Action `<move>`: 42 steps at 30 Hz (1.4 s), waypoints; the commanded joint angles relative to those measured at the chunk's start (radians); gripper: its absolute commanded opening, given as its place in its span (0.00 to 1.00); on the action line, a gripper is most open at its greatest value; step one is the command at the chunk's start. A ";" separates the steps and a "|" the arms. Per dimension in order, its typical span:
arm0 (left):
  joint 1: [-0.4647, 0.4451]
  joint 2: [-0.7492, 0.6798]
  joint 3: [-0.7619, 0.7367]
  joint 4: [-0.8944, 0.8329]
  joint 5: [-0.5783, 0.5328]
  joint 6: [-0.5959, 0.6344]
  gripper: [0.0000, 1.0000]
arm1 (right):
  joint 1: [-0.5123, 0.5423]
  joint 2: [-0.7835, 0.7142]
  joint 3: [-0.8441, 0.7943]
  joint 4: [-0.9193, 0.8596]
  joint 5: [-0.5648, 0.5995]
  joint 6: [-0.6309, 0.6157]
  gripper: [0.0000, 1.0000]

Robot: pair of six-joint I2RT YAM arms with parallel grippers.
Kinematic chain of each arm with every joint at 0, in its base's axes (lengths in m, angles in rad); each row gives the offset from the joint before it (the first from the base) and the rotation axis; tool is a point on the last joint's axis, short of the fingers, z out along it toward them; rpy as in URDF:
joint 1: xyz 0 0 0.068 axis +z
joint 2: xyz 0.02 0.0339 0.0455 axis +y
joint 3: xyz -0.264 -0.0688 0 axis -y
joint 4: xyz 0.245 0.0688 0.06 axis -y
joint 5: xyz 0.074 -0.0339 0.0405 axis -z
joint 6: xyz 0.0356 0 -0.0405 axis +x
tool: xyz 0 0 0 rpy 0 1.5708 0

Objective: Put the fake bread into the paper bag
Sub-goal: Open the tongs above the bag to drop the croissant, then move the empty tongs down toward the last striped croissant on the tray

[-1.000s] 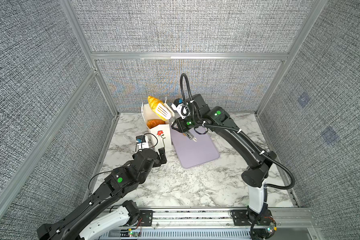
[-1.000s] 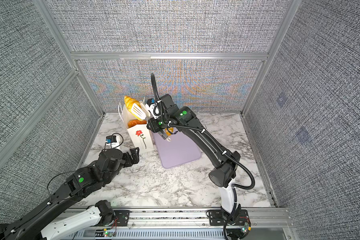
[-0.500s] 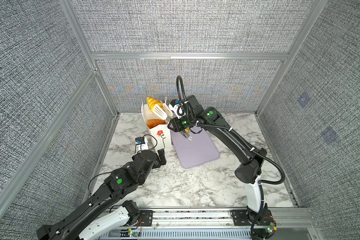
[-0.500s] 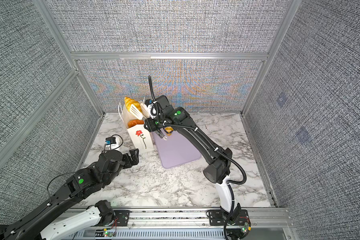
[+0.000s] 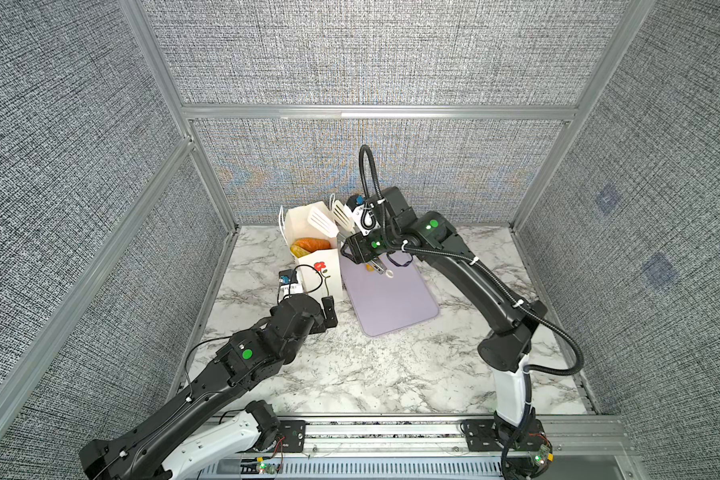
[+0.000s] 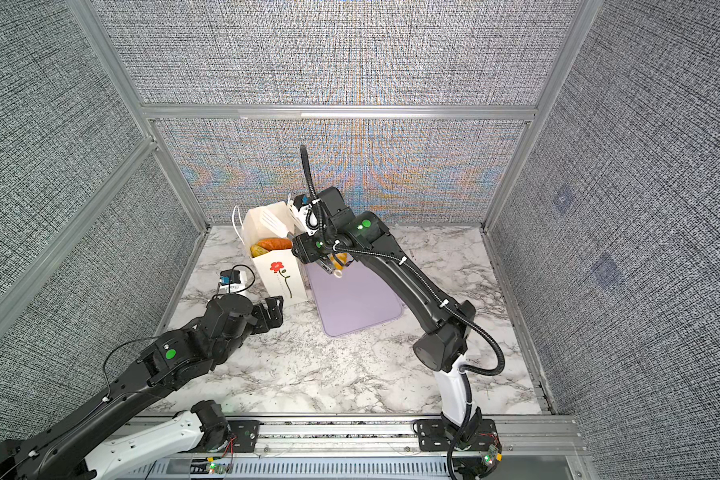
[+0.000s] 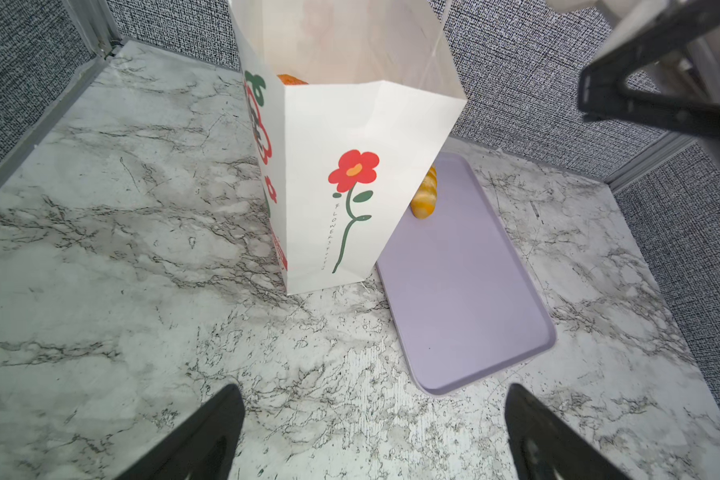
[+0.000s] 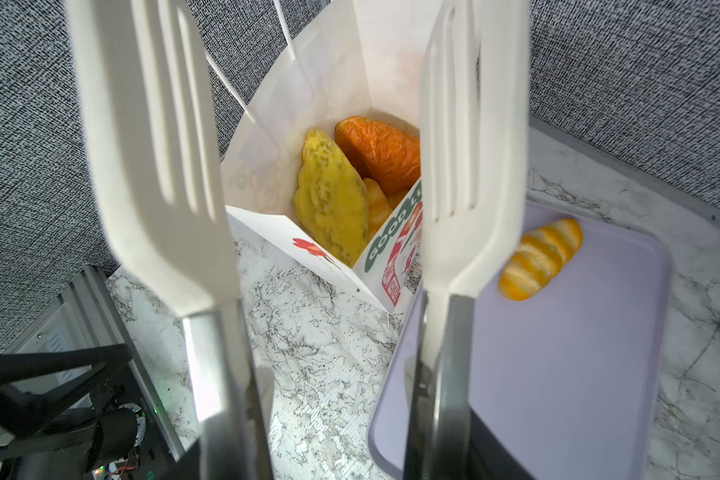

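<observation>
At centre of the right wrist view the paper bag (image 8: 267,124) holds at least three breads (image 8: 333,199), one striped roll (image 8: 539,257) left on the lilac tray (image 8: 558,374) at right; right gripper (image 5: 364,249) clasps tongs (image 8: 154,145), blades spread and empty, left gripper (image 7: 375,415) wide apart near the bag's foot.

1. Top views: bright, even light; soft, faint shadows on the surface (image 5: 350,374).
2. Colour moiré ripples over the back wall (image 6: 350,174).
3. Right wrist view: near tongs (image 8: 154,166) blurred, bag (image 8: 329,83) washed pale.
4. Left wrist view: sharp centre; left tool (image 7: 375,432) dark, blurred at the edge.
</observation>
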 commanded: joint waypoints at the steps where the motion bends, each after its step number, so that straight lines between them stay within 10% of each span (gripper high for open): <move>1: 0.003 -0.001 -0.009 -0.008 0.017 0.017 0.99 | 0.001 -0.075 -0.091 0.025 0.049 -0.041 0.60; 21: 0.000 0.066 -0.030 0.116 0.063 0.039 0.99 | -0.126 -0.424 -0.668 0.194 0.230 0.024 0.63; 42: -0.026 0.213 -0.074 0.232 0.173 0.008 0.99 | -0.221 -0.311 -0.905 0.187 0.219 0.083 0.63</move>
